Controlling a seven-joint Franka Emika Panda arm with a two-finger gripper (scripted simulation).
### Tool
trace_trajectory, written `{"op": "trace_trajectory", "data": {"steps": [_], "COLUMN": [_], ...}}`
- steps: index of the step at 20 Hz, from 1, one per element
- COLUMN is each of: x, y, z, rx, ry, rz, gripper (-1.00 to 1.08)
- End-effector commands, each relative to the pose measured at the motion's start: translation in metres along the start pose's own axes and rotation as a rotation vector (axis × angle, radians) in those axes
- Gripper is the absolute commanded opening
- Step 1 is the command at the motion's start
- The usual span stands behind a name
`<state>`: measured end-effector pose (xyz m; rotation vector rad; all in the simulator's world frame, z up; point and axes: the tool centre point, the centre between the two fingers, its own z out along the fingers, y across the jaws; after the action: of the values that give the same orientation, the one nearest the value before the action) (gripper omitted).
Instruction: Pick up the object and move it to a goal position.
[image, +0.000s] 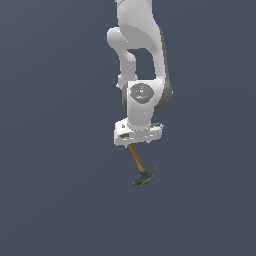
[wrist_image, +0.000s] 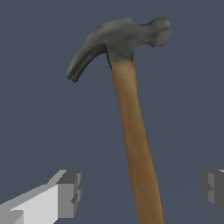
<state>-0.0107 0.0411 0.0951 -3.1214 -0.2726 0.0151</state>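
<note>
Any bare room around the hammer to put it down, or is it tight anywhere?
The grey surface is bare on both sides of the hammer and below it in the exterior view. The only crowded spot is at the gripper, where the handle runs between the fingers with gaps either side.

In the exterior view the hammer (image: 140, 170) is seen just below frame centre, lying on the grey surface beneath the open pincer (image: 133, 143), head toward the bottom of the picture, with the arm (image: 142, 60) placed above, toward the upper middle
</note>
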Motion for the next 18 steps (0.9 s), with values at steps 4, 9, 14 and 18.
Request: {"op": "trace_trajectory", "data": {"steps": [4, 9, 14, 18], "x": [-0.004, -0.006, -0.006, -0.006], "y": [-0.006, -0.008, -0.008, -0.007], "z": [0.022, 0.029, 0.033, 0.049], "rx": [-0.008, -0.009, -0.009, -0.009], "ry": [0.007, 0.009, 0.007, 0.007], "rz": [-0.032, -0.041, -0.039, -0.040], "gripper": [1.00, 1.00, 1.00, 1.00]}}
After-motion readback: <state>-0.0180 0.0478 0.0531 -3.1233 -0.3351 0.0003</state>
